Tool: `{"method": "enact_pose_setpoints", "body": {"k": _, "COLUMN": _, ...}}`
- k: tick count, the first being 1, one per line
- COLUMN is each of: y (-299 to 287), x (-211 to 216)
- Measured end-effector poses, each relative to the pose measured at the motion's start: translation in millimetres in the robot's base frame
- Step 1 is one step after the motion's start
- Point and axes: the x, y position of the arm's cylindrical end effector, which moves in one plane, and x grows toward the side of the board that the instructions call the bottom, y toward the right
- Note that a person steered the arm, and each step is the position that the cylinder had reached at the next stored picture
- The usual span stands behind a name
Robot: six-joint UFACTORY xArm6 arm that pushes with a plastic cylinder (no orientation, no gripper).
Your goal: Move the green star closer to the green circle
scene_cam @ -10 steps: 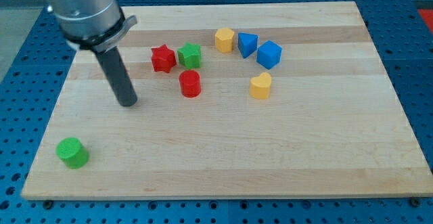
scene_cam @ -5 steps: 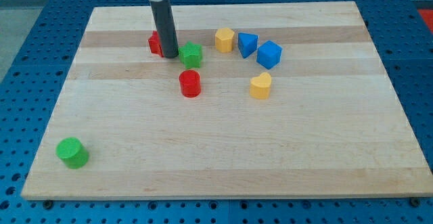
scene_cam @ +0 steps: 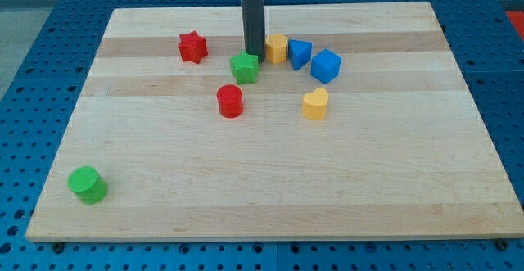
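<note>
The green star (scene_cam: 244, 68) lies on the wooden board (scene_cam: 270, 181), in the upper middle of the view. My tip (scene_cam: 254, 56) stands right behind it, at its upper right edge, and seems to touch it. The green circle (scene_cam: 87, 184) is a short cylinder far off at the board's lower left corner.
A red star (scene_cam: 192, 47) lies left of the green star. A red cylinder (scene_cam: 230, 101) lies just below it. A yellow block (scene_cam: 276, 47), a blue triangle (scene_cam: 299, 54) and a blue cube (scene_cam: 325, 65) sit to the tip's right. A yellow heart (scene_cam: 315, 104) lies below them.
The rod has swept from the board's left to the upper middle. The red star has shifted up and left, and the green star a little to the right.
</note>
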Motion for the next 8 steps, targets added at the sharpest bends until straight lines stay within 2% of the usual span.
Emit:
{"method": "enact_pose_setpoints", "body": {"k": 3, "y": -25, "x": 51}}
{"method": "enact_pose_setpoints", "body": {"k": 8, "y": -118, "x": 122}}
